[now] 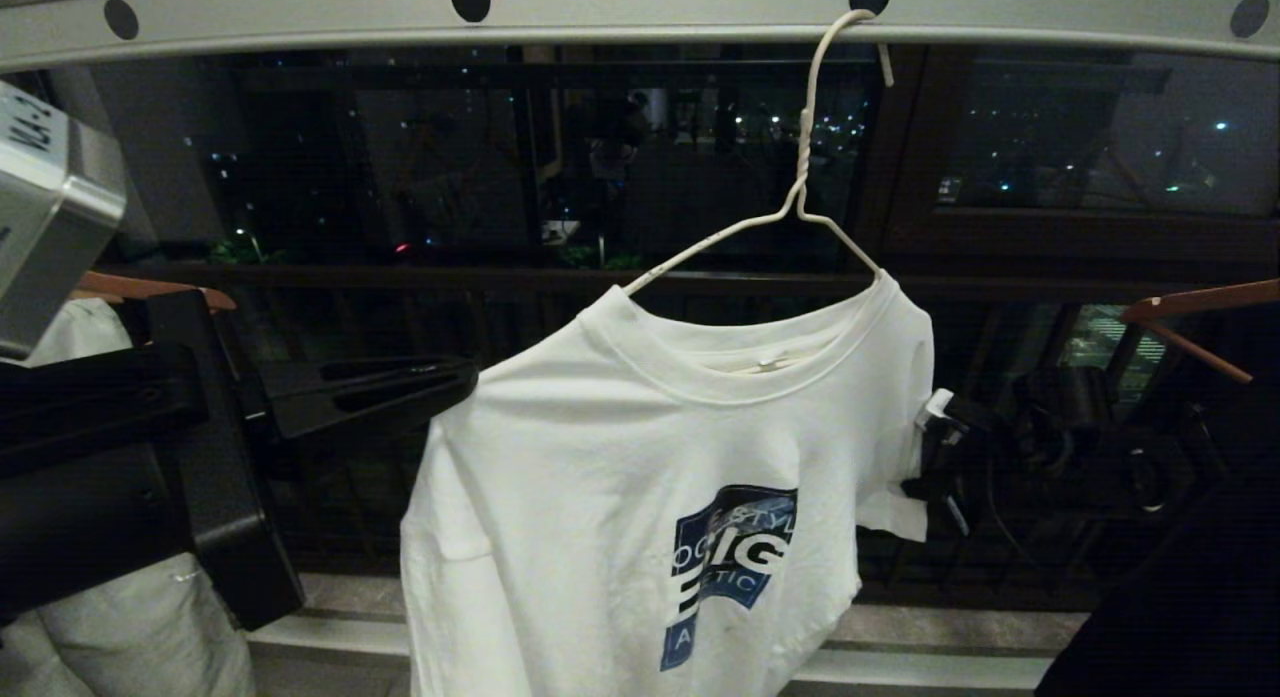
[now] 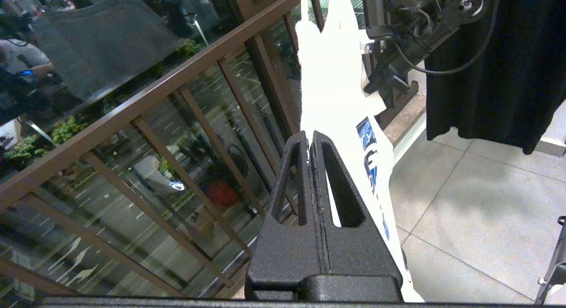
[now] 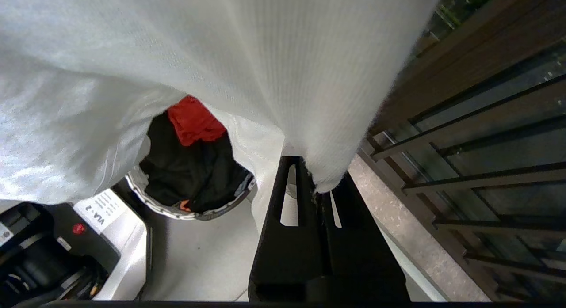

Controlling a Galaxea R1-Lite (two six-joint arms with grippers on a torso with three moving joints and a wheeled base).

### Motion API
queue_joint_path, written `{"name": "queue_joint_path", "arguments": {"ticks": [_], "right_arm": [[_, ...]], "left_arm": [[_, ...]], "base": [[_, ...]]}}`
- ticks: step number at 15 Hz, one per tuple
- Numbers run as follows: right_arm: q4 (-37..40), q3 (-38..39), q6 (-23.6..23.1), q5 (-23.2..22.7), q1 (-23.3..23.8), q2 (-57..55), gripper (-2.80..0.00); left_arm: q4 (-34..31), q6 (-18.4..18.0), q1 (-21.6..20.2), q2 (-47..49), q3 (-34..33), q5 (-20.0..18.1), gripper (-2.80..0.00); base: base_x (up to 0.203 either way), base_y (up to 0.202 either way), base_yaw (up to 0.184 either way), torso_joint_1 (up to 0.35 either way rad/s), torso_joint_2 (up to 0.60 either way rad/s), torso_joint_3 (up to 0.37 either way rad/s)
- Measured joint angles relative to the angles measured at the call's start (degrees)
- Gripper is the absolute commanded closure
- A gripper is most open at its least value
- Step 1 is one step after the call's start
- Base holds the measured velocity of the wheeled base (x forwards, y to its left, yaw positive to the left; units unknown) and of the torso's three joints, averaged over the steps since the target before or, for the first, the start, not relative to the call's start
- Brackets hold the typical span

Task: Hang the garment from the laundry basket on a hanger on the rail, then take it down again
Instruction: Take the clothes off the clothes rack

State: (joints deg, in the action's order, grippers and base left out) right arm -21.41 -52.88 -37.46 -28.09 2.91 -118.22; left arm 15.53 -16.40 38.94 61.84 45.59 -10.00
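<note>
Under rail point(image 1: 640, 17), cream wire hanger point(image 1: 800, 177) hooked in one hole, so white T-shirt point(image 1: 640, 477) hangs free, logo facing robot. Both shoulders sit on wire; both hanger arms inside collar, shirt lopsided. Left tool point(image 2: 309, 138) pressed together at left sleeve, whether cloth is pinched cannot tell; likely steadying. Right tool point(image 3: 315, 184) clamped on right sleeve edge, probably to pull fabric over. Laundry basket point(image 3: 146, 197) on floor below, dark and red clothes inside. Black garment point(image 2: 499, 65) far right.

Head camera facing the hung garment point(image 1: 640, 497) close up, both wrist cameras behind their claws, all sharing it
</note>
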Motion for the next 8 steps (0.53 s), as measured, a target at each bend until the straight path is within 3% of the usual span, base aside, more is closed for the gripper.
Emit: {"name": "queue_joint_path", "arguments": {"ticks": [5,6,8], "right_arm": [[-0.5,0.24,0.39,-0.54,0.0,0.77,0.0],[-0.56,0.27,0.59,-1.11,0.02,1.16,-2.8],[-0.52,0.27,0.82,-2.06,0.06,1.84,-2.8]], "left_arm": [[-0.01,0.02,0.0,-0.35,0.0,0.05,0.0],[-0.01,0.04,0.0,-0.35,0.0,0.05,0.0],[-0.01,0.02,0.0,-0.35,0.0,0.06,0.0]], "base": [[0.0,0.0,0.0,0.0,0.0,0.0],[0.0,0.0,0.0,0.0,0.0,0.0],[0.0,0.0,0.0,0.0,0.0,0.0]]}}
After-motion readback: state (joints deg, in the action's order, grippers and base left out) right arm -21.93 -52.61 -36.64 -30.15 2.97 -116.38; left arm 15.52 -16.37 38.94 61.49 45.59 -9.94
